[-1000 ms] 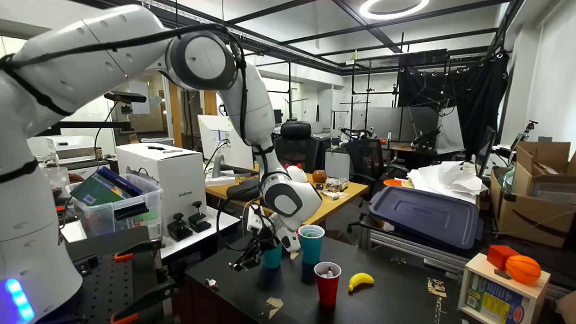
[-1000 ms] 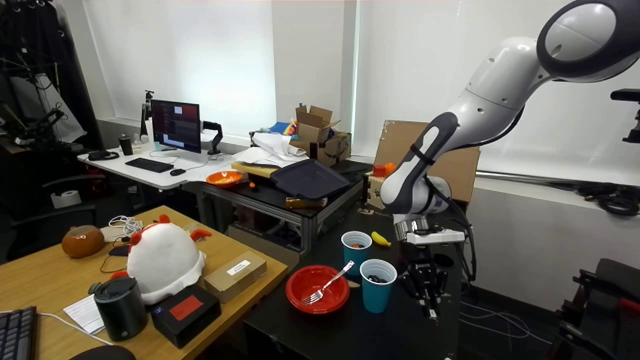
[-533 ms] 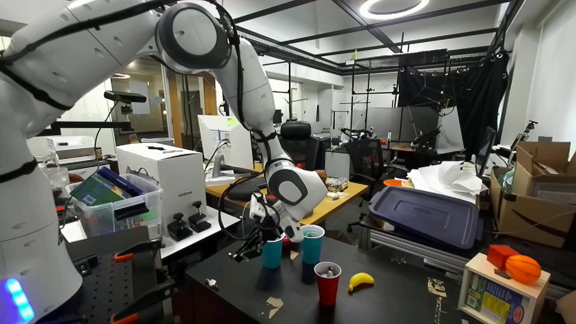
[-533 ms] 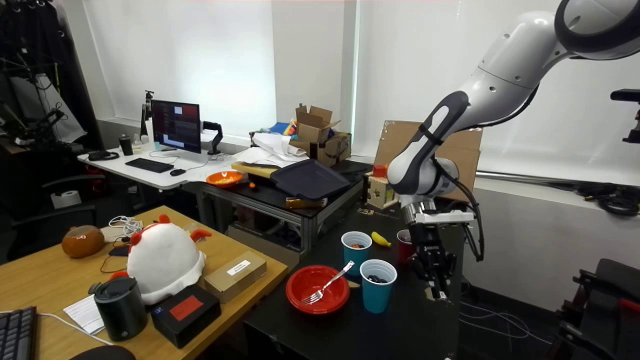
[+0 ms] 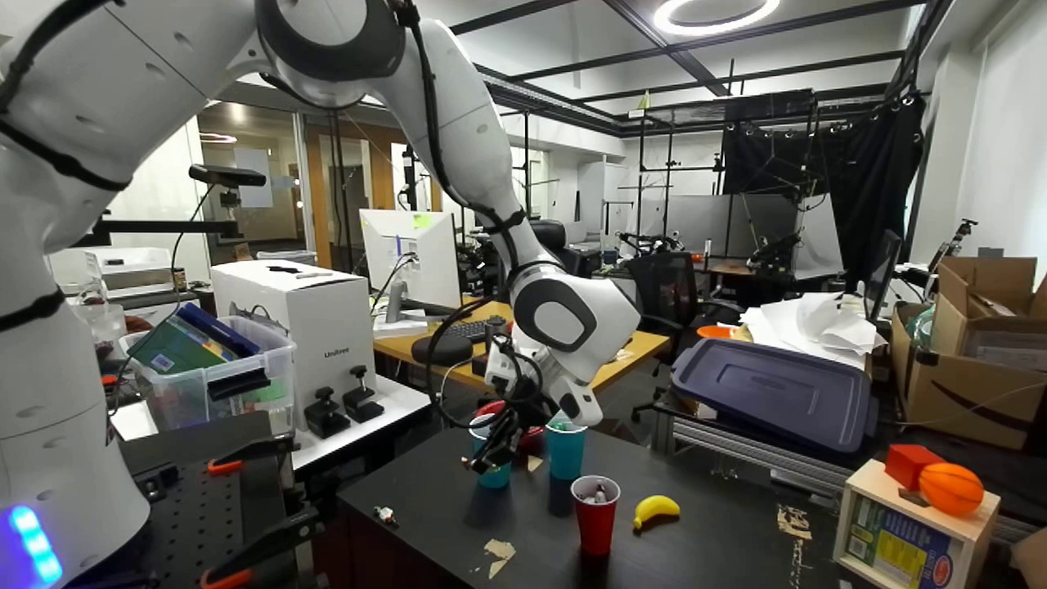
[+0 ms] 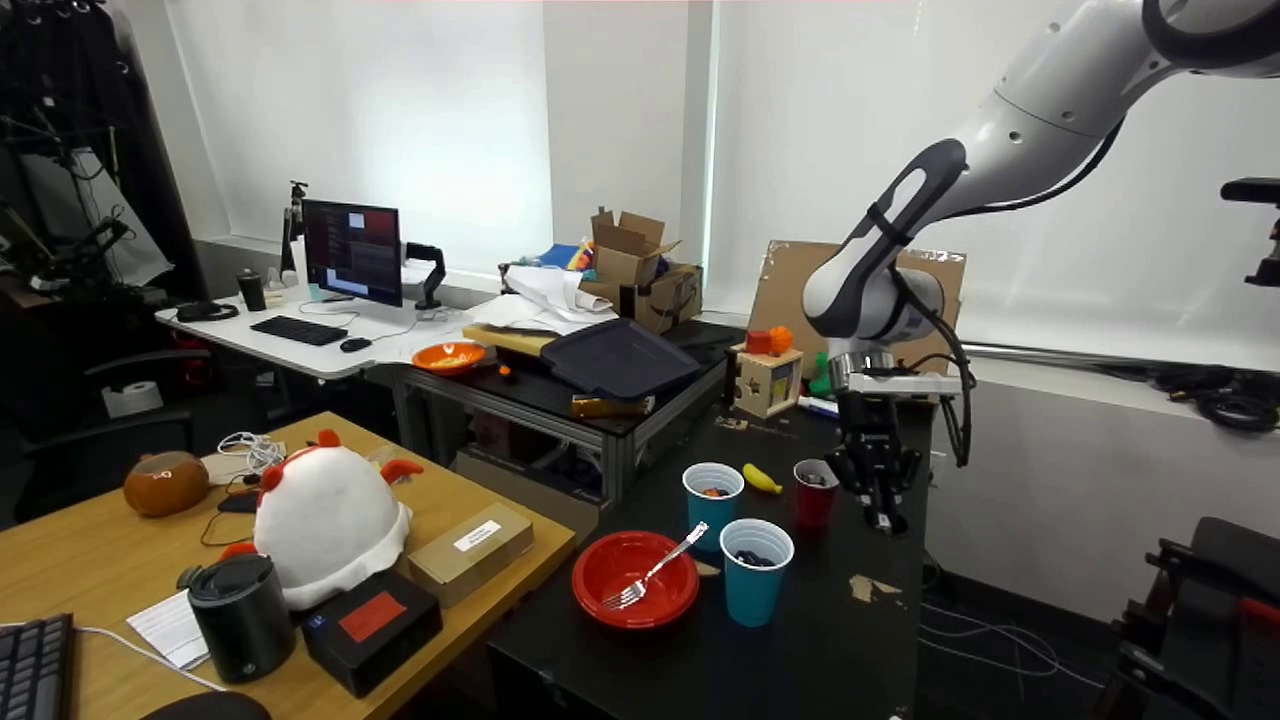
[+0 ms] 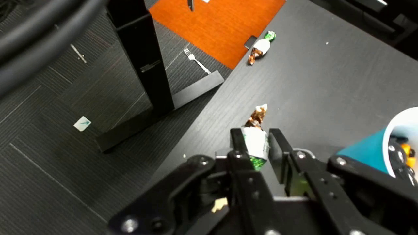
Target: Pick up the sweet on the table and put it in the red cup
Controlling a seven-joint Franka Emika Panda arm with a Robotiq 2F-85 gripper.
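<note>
A sweet [image 7: 256, 143] pinched in the gripper [image 7: 256, 138], above the dark table [image 5: 433, 528]

Two black fingers [image 7: 237, 140] clamp the sweet from either side, just below the centre of the wrist view. In an exterior view the gripper [image 5: 474, 462] points down and to the left, in the lower middle of the frame; the arm [image 5: 474, 131] comes in from the upper left, arches over and descends to it. In an exterior view the arm [image 6: 1040, 130] slopes down from the upper right, and the gripper [image 6: 884, 518] hangs nearly straight down, just right of the red cup [image 6: 815, 508] in the frame.

The sweet has a white middle, a shiny brown twist towards the top of the wrist view and a green end between the fingers. Only the wrist view makes it plain; in both exterior views whatever shows at the fingertips is too small to read.

Farther up the wrist view, right of centre, a second sweet [image 7: 262, 46] in the same colours lies near the table's edge. At the right of that view a teal cup [image 7: 365, 148] shows black and orange pieces [image 7: 396, 155] inside. In both exterior views the red cup stands upright near a yellow banana [image 5: 656, 510]. A fork [image 6: 655, 575] resting in a red bowl [image 6: 605, 565] shows only in an exterior view; another fork [image 7: 197, 61], on the carpet [image 7: 85, 94], only in the wrist view's upper middle.
</note>
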